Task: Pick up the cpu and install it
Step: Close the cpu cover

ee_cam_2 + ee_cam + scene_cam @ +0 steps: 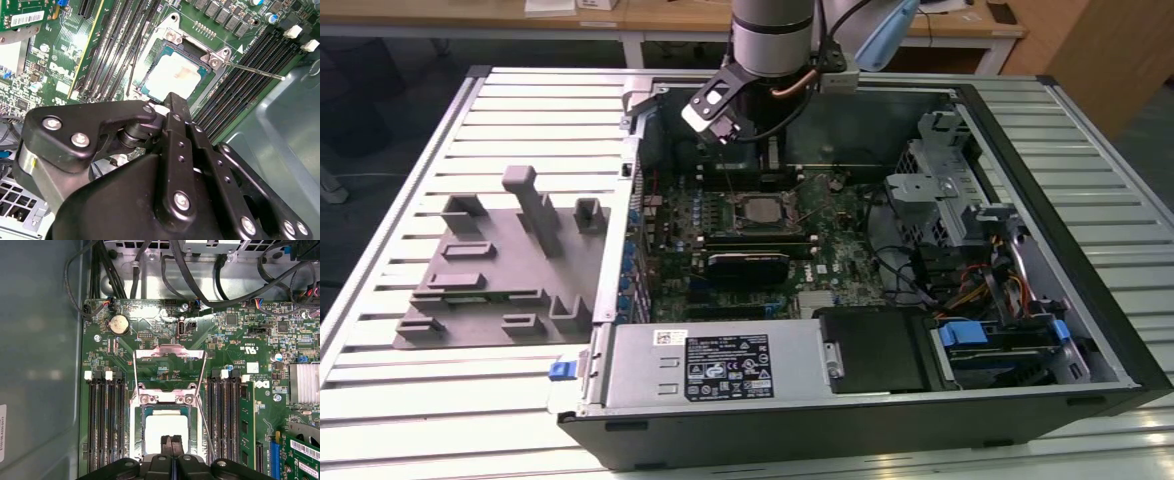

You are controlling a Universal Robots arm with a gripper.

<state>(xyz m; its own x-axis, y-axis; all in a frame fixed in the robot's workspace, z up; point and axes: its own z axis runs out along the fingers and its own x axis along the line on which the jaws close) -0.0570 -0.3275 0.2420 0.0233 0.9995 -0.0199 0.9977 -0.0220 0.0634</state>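
Silver cpu (165,432) lies flat inside the socket (141,412), and the load plate (170,354) stands open just beside the socket. The gripper (171,442) hangs close above the socket, fingers pressed together, holding nothing. I think the chip must sit level and square in the socket, with no force. The case (1107,340) holds the board (150,325); the socket holds the chip.

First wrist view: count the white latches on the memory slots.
4 latches: two on one side of the cpu, two on the other; the tool may hide others.
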